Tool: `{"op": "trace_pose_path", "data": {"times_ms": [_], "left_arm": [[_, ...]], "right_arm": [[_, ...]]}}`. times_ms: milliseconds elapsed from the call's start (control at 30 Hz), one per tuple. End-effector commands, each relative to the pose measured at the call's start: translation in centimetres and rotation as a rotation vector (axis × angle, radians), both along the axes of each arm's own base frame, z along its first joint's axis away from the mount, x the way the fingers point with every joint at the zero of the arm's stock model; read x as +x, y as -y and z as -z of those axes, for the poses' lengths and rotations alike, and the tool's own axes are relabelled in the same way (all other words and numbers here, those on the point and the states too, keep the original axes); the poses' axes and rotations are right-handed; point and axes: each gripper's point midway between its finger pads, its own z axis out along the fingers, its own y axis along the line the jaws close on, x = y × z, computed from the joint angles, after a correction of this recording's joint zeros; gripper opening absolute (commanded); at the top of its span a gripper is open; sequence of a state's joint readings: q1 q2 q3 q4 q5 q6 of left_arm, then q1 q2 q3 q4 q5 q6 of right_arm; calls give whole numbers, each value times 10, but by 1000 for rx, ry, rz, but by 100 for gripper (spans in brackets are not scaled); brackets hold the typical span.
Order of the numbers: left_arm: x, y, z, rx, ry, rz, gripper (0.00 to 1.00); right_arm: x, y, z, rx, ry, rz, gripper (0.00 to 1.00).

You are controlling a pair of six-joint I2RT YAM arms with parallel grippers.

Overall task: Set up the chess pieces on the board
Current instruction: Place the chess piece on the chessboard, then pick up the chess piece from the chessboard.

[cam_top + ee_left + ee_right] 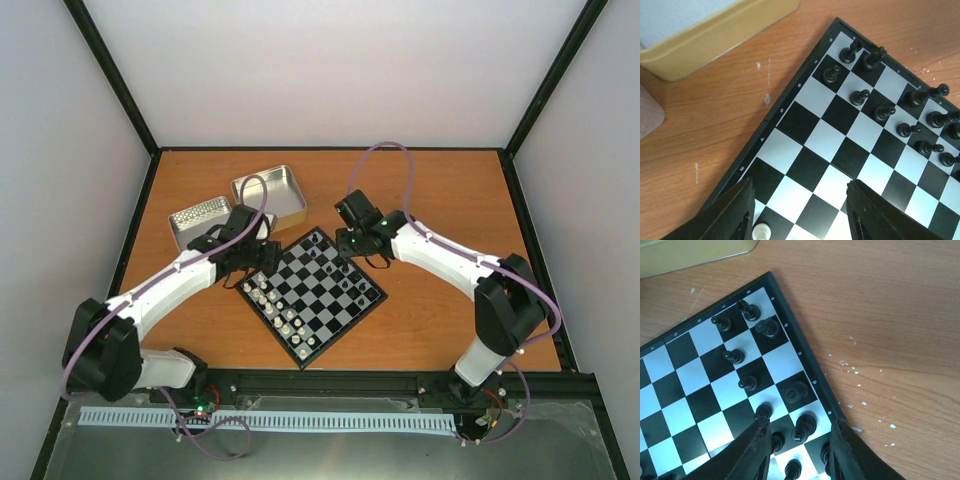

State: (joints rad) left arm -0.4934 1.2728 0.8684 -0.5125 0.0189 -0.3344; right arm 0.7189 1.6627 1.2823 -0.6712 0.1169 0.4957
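Observation:
The board (330,300) lies turned like a diamond at the table's centre. White chess pieces (275,310) line its near-left side and black pieces (345,265) its far-right side. My left gripper (255,262) hovers over the board's left corner. In the left wrist view it (800,184) is open over bare squares, with one white piece (761,231) beside the left finger (735,215). My right gripper (360,240) is above the black rows. In the right wrist view it (800,424) stands open, and a black piece (804,427) stands between its fingers untouched.
Two metal tins sit behind the board on the left: a ribbed one (200,222) and a plain one (270,195), whose yellowish wall (715,30) is close to the left gripper. Bare wooden table (890,340) flanks the board's right rim, speckled with white flecks.

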Motion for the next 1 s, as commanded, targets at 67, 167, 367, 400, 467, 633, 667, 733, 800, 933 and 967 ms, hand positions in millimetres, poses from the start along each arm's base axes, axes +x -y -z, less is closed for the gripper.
{"op": "trace_pose_path", "data": {"times_ms": [67,167,367,400,467,633,667,733,800,933,967], "left_arm": [[10,10,-7,-12,-37,10,53],[20,4,-18,6,3,-34,55],[39,-17,-63,-3,144,-213,60],[39,-21,-71,-8,168,-233,61],[38,-30,-84,-17,214,-276,63],[31,-36,-103,-51,273,-291,67],[30,-36,-104,-56,275,-288,67],[28,-35,-102,-60,270,-280,67],[26,-34,-99,-62,262,-276,68],[24,-37,-92,-49,253,-277,68],[23,-37,-92,-46,253,-276,68]], "right_arm": [[-8,-26,-18,149,74,-120,34],[-35,-55,-13,161,42,-283,35],[-91,-112,7,191,-49,-525,35],[-96,-118,12,198,-69,-539,35],[-105,-127,23,200,-110,-560,36],[-118,-140,50,156,-184,-574,34],[-118,-140,55,147,-194,-564,33],[-115,-138,62,122,-204,-537,32],[-112,-136,68,90,-210,-517,32],[-110,-133,76,49,-228,-503,32],[-111,-133,78,47,-235,-503,32]]}}
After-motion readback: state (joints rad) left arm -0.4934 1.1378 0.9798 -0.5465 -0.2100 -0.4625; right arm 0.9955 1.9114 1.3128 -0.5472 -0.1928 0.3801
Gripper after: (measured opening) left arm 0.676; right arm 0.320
